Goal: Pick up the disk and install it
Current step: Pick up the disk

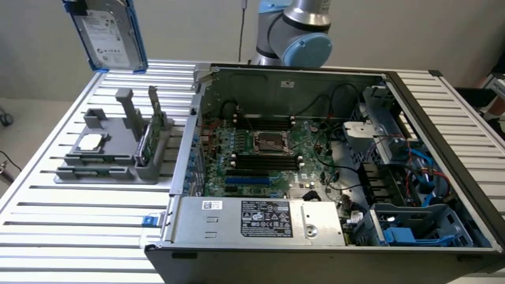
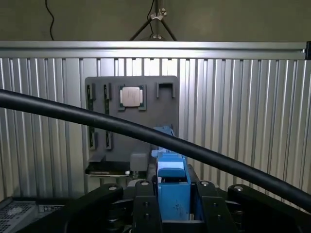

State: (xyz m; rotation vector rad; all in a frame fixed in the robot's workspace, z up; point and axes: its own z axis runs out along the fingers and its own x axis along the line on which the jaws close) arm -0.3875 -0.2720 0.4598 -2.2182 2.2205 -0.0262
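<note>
Exterior view, upper left: the flat silver-grey, blue-framed disk (image 1: 110,36) hangs upright, high above the ribbed metal worktop (image 1: 71,236). The black claw (image 2: 173,196) is clamped on the disk's blue edge, likely to carry it clear of obstacles.

Off-task items, slatted table (image 1: 71,231).
I see grey holder (image 1: 110,168) with silver chip (image 1: 91,141), green card (image 1: 154,112); open computer case (image 1: 316,77) beside.
</note>
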